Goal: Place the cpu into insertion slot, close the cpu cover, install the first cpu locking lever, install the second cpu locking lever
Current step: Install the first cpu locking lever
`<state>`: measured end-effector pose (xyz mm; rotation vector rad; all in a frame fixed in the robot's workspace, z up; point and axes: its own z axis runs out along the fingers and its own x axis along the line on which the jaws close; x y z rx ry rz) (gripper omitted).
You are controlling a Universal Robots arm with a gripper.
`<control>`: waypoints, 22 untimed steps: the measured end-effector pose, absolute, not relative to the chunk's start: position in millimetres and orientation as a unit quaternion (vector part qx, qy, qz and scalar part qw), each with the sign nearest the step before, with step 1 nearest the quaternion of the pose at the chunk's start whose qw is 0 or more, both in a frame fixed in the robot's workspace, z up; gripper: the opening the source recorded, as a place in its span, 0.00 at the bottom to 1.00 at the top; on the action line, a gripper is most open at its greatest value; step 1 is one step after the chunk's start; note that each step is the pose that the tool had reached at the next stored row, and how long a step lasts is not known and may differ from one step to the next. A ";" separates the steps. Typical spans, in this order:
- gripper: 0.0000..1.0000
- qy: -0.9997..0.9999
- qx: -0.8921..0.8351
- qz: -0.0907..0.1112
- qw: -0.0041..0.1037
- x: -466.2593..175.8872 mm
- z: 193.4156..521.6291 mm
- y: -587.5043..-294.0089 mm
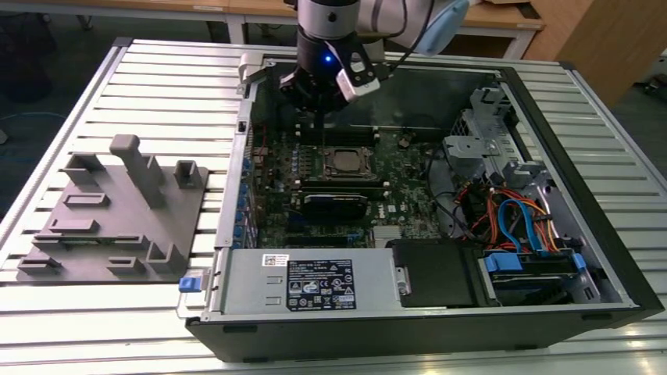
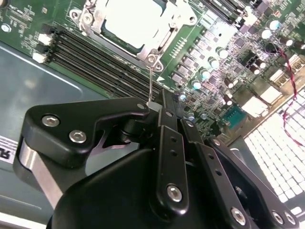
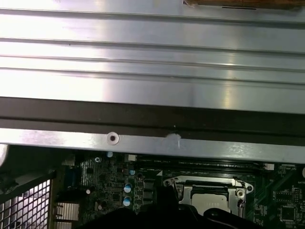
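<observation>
The gripper (image 2: 153,105) is clamped shut on the free end of the thin wire lever (image 2: 151,81), likely springy and slippery, best held there.

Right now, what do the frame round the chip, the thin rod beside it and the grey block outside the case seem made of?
The frame looks like bare metal, probably steel: silvery with bright glints. The thin rod looks like metal wire, grey and shiny. The grey block is matte, even grey with no glints, so likely plastic, though painted metal can't be ruled out.
</observation>
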<state>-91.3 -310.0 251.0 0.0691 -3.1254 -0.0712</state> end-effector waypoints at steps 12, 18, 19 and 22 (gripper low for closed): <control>0.10 -0.999 0.022 -0.023 0.007 -77.8 249.3 -310.0; 0.10 -0.999 0.020 -0.040 0.007 -77.2 247.0 -312.8; 0.10 -0.999 0.018 -0.040 0.006 -77.2 246.3 -313.4; 0.10 -0.999 0.012 -0.040 0.006 -76.8 243.4 -314.5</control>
